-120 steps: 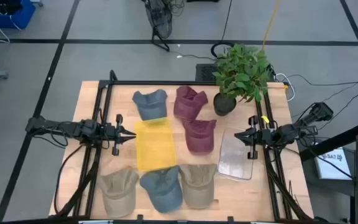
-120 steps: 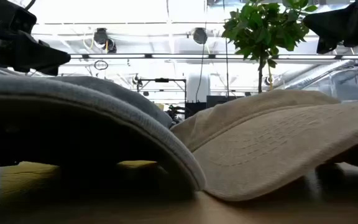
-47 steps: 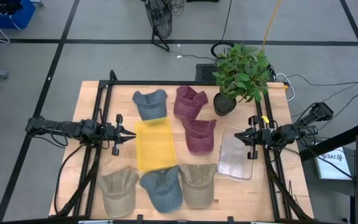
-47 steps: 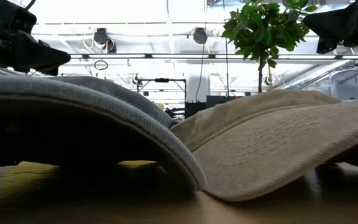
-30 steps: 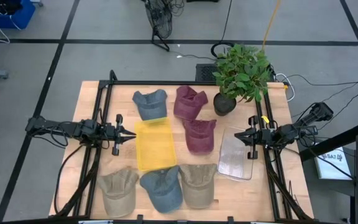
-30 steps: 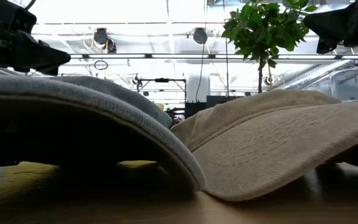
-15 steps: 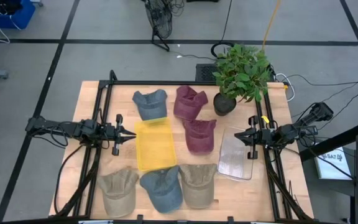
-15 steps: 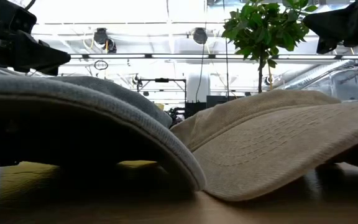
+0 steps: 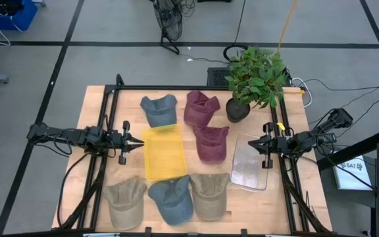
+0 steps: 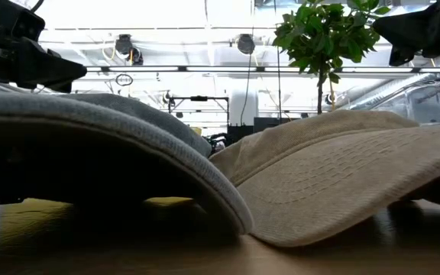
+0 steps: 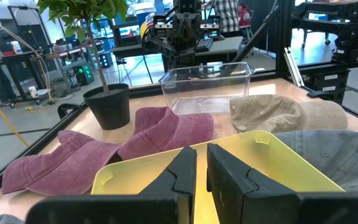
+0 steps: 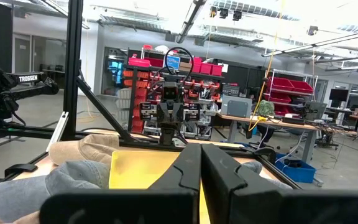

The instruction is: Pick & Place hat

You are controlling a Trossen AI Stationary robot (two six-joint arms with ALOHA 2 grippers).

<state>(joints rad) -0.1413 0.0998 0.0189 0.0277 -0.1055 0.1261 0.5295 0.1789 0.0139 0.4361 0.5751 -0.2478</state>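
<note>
Several caps lie on the wooden table: a blue-grey cap point(image 9: 158, 109) and a maroon cap point(image 9: 201, 108) at the far side, a second maroon cap point(image 9: 211, 143) in the middle, and a tan cap point(image 9: 125, 202), a blue cap point(image 9: 171, 199) and another tan cap point(image 9: 209, 195) along the near edge. My left gripper point(image 9: 139, 141) is slightly open and empty above the left edge of a yellow tray point(image 9: 163, 153). My right gripper point(image 9: 251, 143) is shut and empty above the right side of a clear bin point(image 9: 251, 162). Both hang above the table and point toward each other.
A potted plant point(image 9: 255, 79) stands at the far right corner. A black frame point(image 9: 196, 87) runs along the table's far, left and right sides. In the low view the blue cap's brim point(image 10: 90, 130) and a tan cap point(image 10: 342, 176) fill the foreground.
</note>
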